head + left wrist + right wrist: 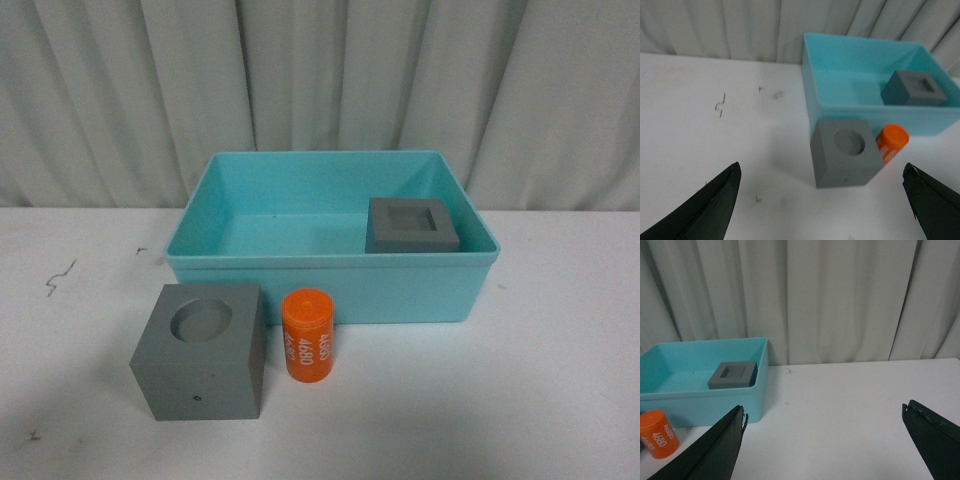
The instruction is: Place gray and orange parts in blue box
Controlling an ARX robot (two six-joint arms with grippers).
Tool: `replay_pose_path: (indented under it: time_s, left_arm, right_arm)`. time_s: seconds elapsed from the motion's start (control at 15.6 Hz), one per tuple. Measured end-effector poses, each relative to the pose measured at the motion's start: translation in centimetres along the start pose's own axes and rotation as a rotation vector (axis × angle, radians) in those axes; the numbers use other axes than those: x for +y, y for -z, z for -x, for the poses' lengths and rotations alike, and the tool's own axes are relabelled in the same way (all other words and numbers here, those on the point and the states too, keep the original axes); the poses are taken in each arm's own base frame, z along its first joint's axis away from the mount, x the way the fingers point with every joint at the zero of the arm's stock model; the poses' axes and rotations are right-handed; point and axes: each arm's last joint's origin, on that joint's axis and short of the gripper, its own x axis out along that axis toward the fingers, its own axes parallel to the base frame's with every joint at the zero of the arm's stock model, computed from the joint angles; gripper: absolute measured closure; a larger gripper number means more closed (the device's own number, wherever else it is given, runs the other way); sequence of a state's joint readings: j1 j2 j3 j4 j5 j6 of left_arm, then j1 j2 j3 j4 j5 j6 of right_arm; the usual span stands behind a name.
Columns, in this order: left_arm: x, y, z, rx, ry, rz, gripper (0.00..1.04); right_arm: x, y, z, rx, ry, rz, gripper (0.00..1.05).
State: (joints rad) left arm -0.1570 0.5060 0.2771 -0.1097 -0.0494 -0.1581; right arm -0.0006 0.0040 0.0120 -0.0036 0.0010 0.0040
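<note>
Looking at the front view, the light turquoise rectangular plastic bin [330, 262] sits on the white tabletop [520, 400] with its long sides running left to right and its open side up. One matte gray cube with a square recess [412, 225] is already inside, over in the right-hand part of the bin close to the right wall, recess facing up.

The other two parts are out on the tabletop, in front of the bin's near wall. The matte gray cube with a round recess [200, 350] sits toward the left, recess pointing straight up, turned so its faces are about square to the bin. Just to its right is the small orange cylinder with white digits [308, 335], with a slim gap between them. The cylinder looks to be standing on end, so its long axis is vertical, flat end cap up, and the "4680" digits run along its length, so they read sideways. It's just beside the bin's front wall.

Left tool [821, 167] has its dark fingers [715, 205] spread wide with nothing between them, hovering over the tabletop with the round-recess cube ahead. Right tool [823, 407] is also spread wide and empty, off to the right of the bin.

Pale pleated curtain [320, 80] behind, and a few dark scuffs [60, 278] on the tabletop.
</note>
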Motion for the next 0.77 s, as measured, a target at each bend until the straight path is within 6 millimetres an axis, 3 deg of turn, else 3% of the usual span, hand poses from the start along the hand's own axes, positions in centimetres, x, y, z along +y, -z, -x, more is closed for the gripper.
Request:
replay_pose_path:
  time_s: [0.13,0.38,0.58,0.77]
  left_arm:
    - [-1.3,-2.4,-3.3,0.012,0.032,-0.014,0.07]
    - [-3.6,-3.7,-10.7,0.171,0.114,-0.037,0.07]
    - [-3.3,-3.0,-15.6,0.299,0.085,-0.04,0.07]
    - [-2.5,-2.0,-18.2,0.395,0.075,-0.029,0.07]
  right_arm:
    - [0.0,0.0,0.0,0.0,-0.001,0.0,0.06]
    - [0.0,0.0,0.0,0.0,-0.001,0.0,0.06]
    - [0.0,0.0,0.0,0.0,-0.001,0.0,0.06]
    - [0.0,0.0,0.0,0.0,-0.001,0.0,0.06]
